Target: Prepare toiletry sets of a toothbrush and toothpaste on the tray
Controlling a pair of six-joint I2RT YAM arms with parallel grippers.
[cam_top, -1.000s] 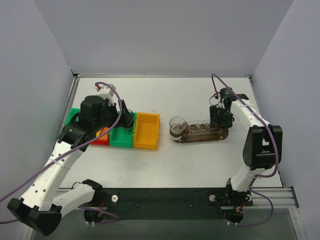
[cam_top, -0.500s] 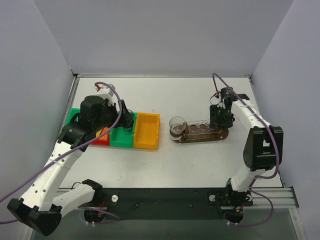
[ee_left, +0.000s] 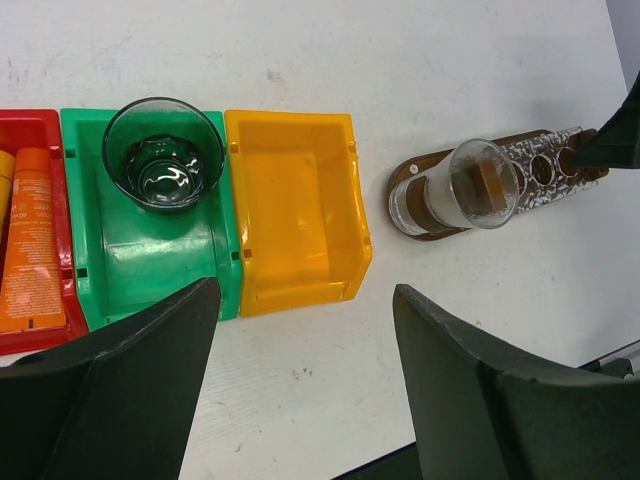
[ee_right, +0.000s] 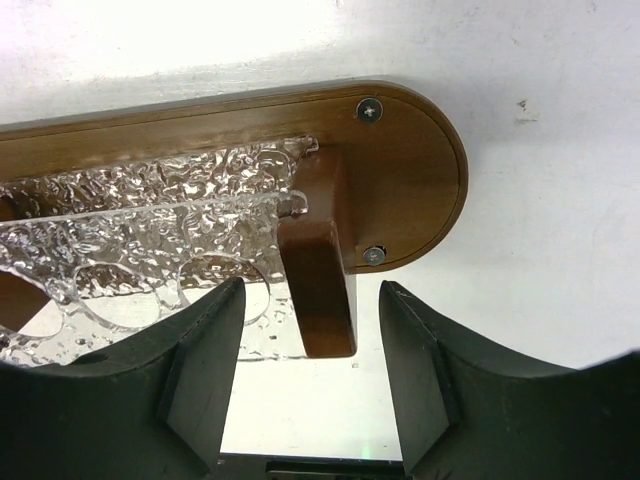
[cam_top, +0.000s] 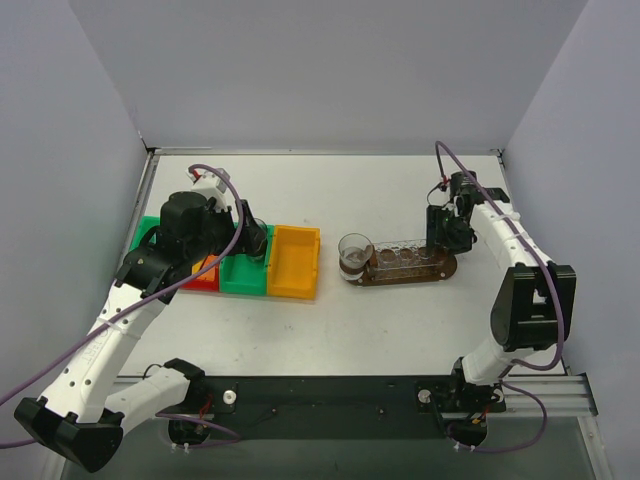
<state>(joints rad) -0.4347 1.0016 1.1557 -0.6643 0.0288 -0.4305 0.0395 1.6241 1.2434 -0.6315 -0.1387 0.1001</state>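
Shifting slightly rightward at the tray (cam_top: pixel 450 266) end, right gripper (cam_top: pixel 444 236) gapes empty; left gripper (ee_left: pixel 302 292), left of tray, likewise spread; pairing apparently unstarted.

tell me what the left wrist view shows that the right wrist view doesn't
Only the left wrist view: a red plastic bin holding an orange toothpaste tube, a green plastic bin with a dark glass cup in it, an empty yellow-orange plastic bin, and a clear glass cup on one end of the dark-brown wooden tray. Only the right wrist view: two screws and a wooden upright post at the tray's rounded end. Both: that tray and its textured clear rack.
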